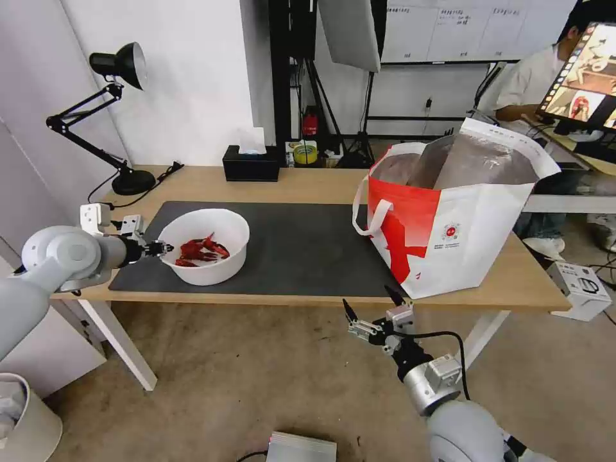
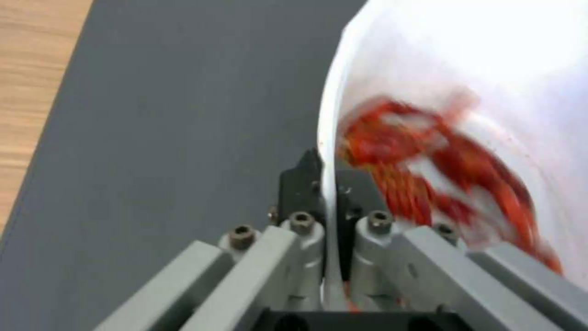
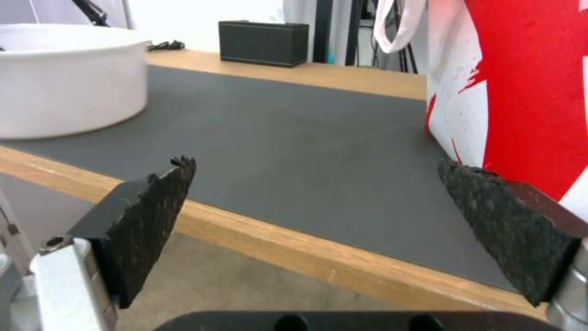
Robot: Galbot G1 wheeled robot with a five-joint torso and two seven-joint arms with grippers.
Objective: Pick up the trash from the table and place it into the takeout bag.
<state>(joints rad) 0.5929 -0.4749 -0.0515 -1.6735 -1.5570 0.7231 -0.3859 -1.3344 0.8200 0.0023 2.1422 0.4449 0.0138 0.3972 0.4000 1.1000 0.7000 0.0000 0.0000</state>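
The trash in view is a white round bowl (image 1: 203,247) holding red crayfish shells (image 1: 200,249), at the left part of the dark mat (image 1: 301,247) on the table (image 1: 513,282). My left gripper (image 1: 163,247) is shut on the bowl's left rim; in the left wrist view its fingers (image 2: 300,184) pinch the rim of the bowl (image 2: 459,69) beside the shells (image 2: 441,165). The takeout bag (image 1: 449,224) stands open at the table's right. My right gripper (image 1: 371,307) hangs open just in front of the table's front edge, near the bag's lower left corner.
A black tissue box (image 1: 251,163) and a black desk lamp (image 1: 119,115) stand along the table's back edge. A white bin (image 1: 25,417) is on the floor at the left, a grey device (image 1: 301,448) at the bottom, a white box (image 1: 581,289) at the right.
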